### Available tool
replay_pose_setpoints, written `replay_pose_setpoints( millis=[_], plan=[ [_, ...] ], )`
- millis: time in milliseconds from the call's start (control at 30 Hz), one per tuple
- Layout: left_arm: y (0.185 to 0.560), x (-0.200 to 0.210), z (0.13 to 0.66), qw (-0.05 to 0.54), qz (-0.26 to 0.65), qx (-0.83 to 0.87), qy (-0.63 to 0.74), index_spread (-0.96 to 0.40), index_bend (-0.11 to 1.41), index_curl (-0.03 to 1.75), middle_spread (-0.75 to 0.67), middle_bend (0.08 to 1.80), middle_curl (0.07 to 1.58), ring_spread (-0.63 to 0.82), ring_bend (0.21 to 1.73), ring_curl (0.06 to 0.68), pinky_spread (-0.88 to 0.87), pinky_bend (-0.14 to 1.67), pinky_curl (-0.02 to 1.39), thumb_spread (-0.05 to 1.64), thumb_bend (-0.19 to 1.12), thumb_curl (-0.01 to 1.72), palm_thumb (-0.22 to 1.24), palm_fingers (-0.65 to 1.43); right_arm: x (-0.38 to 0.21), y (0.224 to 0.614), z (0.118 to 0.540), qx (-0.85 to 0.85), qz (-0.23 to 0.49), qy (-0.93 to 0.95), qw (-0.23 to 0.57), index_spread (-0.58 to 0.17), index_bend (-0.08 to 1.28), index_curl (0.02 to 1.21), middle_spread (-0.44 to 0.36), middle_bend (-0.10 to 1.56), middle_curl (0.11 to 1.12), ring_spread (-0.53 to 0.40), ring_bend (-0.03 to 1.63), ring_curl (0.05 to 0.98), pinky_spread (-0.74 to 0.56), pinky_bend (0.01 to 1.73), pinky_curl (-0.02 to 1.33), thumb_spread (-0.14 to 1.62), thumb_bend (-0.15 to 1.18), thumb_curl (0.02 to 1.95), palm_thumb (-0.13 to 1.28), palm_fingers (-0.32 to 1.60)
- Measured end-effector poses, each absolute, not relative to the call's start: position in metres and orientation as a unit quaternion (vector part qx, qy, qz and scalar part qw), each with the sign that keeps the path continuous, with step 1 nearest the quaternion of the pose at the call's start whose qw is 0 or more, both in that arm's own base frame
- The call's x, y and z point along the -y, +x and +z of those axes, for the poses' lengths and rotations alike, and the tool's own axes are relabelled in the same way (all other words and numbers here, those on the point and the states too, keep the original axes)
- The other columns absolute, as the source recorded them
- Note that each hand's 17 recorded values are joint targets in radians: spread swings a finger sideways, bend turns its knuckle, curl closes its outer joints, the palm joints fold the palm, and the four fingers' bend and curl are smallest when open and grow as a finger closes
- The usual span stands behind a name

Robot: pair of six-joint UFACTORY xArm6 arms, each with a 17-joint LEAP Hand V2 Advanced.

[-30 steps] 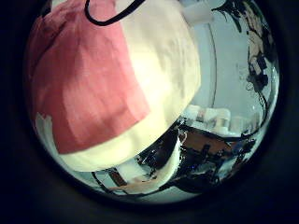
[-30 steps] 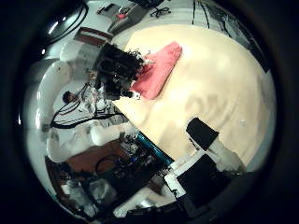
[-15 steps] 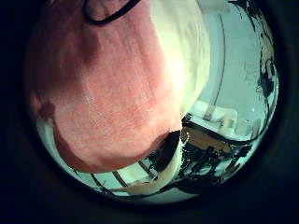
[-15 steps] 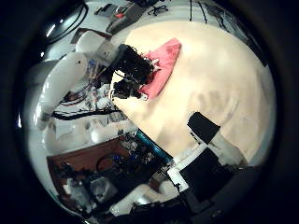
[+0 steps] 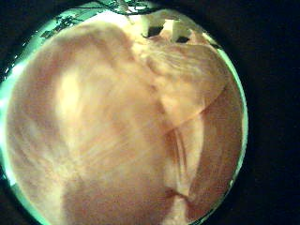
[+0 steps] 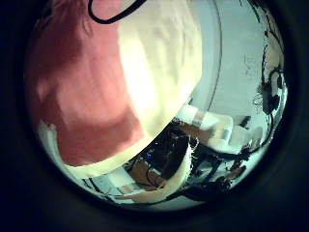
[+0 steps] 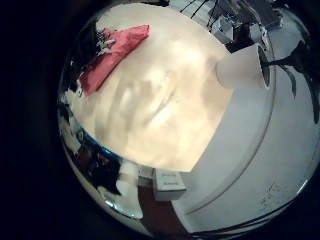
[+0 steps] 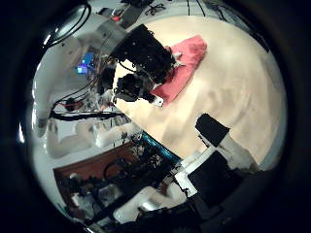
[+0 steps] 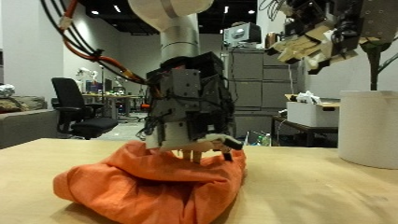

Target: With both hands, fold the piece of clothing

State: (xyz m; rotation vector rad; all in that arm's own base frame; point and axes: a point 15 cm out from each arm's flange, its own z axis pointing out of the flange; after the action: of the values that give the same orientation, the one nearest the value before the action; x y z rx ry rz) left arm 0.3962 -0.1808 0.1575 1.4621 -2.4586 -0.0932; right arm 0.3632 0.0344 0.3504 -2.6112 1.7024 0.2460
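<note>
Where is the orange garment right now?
In the outside view the orange garment lies bunched on the wooden table, directly beneath the left hand, whose fingers reach down onto its top. The right hand is raised well clear of it.

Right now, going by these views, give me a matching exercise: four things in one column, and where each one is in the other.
1. left hand
2. right hand
3. orange cloth
4. white pot

A. raised in the air, holding nothing
B. lying bunched on the table
C. standing upright, apart from the cloth
D. down on the cloth

Pairs: 1-D, 2-A, 3-B, 4-C
</note>
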Motion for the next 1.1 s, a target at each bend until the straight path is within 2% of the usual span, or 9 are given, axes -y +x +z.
replay_pose_setpoints(
  millis=[133, 233, 367, 467, 567, 700, 900, 1100],
  plan=[
    [0.4, 0.211, 0.164, 0.133, -0.031, 0.861, 0.489, 0.1, 0.14, 0.27, 0.23, 0.17, 0.27, 0.49, 0.41, 0.234, 0.51, 0.23, 0.32, 1.2, -0.02, 0.23, 0.03, -0.07, -0.024, 0.357, 0.347, -0.543, 0.079, -0.836, 0.004, -0.298, 0.16, 0.28, 0.032, 0.2, 0.34, 0.174, 0.35, 0.242, 0.29, 0.41, 0.28, 1.01, -0.02, 0.57, 0.91, 0.15],
    [0.404, 0.204, 0.166, 0.133, -0.035, 0.86, 0.492, 0.1, 0.14, 0.26, 0.23, 0.17, 0.27, 0.49, 0.41, 0.233, 0.51, 0.23, 0.32, 1.2, -0.01, 0.23, 0.03, -0.07, -0.012, 0.351, 0.346, -0.555, 0.074, -0.829, -0.003, -0.298, 0.16, 0.28, 0.035, 0.2, 0.34, 0.175, 0.35, 0.242, 0.29, 0.4, 0.28, 1.01, -0.02, 0.57, 0.91, 0.15],
    [0.403, 0.22, 0.179, 0.136, -0.026, 0.864, 0.483, 0.1, 0.14, 0.26, 0.24, 0.17, 0.26, 0.5, 0.41, 0.232, 0.51, 0.22, 0.32, 1.21, -0.01, 0.23, 0.03, -0.07, -0.009, 0.349, 0.342, -0.548, 0.077, -0.833, -0.006, -0.294, 0.16, 0.28, 0.044, 0.2, 0.34, 0.176, 0.35, 0.242, 0.29, 0.4, 0.28, 1.01, -0.02, 0.57, 0.91, 0.15],
    [0.416, 0.188, 0.19, 0.13, -0.024, 0.851, 0.508, 0.1, 0.15, 0.26, 0.25, 0.17, 0.26, 0.5, 0.4, 0.23, 0.51, 0.22, 0.32, 1.21, -0.01, 0.22, 0.03, -0.08, -0.012, 0.349, 0.341, -0.551, 0.077, -0.831, -0.006, -0.288, 0.16, 0.27, 0.05, 0.2, 0.34, 0.183, 0.35, 0.243, 0.29, 0.4, 0.28, 1.01, -0.02, 0.57, 0.91, 0.16],
    [0.424, 0.174, 0.211, 0.116, -0.008, 0.845, 0.522, 0.1, 0.14, 0.25, 0.25, 0.17, 0.25, 0.5, 0.4, 0.228, 0.51, 0.22, 0.32, 1.21, -0.02, 0.22, 0.03, -0.08, -0.015, 0.35, 0.339, -0.543, 0.08, -0.836, -0.007, -0.286, 0.16, 0.27, 0.058, 0.21, 0.35, 0.19, 0.35, 0.243, 0.28, 0.39, 0.28, 1.01, -0.02, 0.57, 0.91, 0.16],
    [0.431, 0.141, 0.212, 0.102, -0.005, 0.831, 0.546, 0.1, 0.15, 0.25, 0.25, 0.17, 0.25, 0.51, 0.39, 0.227, 0.51, 0.22, 0.32, 1.21, -0.01, 0.22, 0.03, -0.07, -0.026, 0.351, 0.335, -0.54, 0.085, -0.837, -0.007, -0.28, 0.16, 0.27, 0.061, 0.2, 0.34, 0.202, 0.36, 0.243, 0.28, 0.39, 0.28, 1.01, -0.02, 0.57, 0.91, 0.16],
    [0.433, 0.125, 0.204, 0.087, 0.003, 0.82, 0.566, 0.1, 0.15, 0.25, 0.25, 0.17, 0.25, 0.51, 0.39, 0.225, 0.52, 0.21, 0.32, 1.21, -0.01, 0.22, 0.03, -0.07, -0.041, 0.354, 0.321, -0.538, 0.102, -0.837, -0.018, -0.275, 0.16, 0.28, 0.063, 0.2, 0.35, 0.229, 0.34, 0.239, 0.28, 0.37, 0.28, 1.01, -0.02, 0.57, 0.92, 0.16],
    [0.44, 0.112, 0.22, 0.062, 0.007, 0.816, 0.575, 0.1, 0.15, 0.25, 0.24, 0.17, 0.25, 0.51, 0.39, 0.224, 0.52, 0.21, 0.32, 1.21, -0.01, 0.22, 0.03, -0.07, -0.055, 0.353, 0.313, -0.531, 0.111, -0.84, -0.028, -0.273, 0.16, 0.28, 0.029, 0.2, 0.34, 0.227, 0.32, 0.234, 0.28, 0.37, 0.29, 1.01, -0.02, 0.57, 0.92, 0.15]
  ],
)
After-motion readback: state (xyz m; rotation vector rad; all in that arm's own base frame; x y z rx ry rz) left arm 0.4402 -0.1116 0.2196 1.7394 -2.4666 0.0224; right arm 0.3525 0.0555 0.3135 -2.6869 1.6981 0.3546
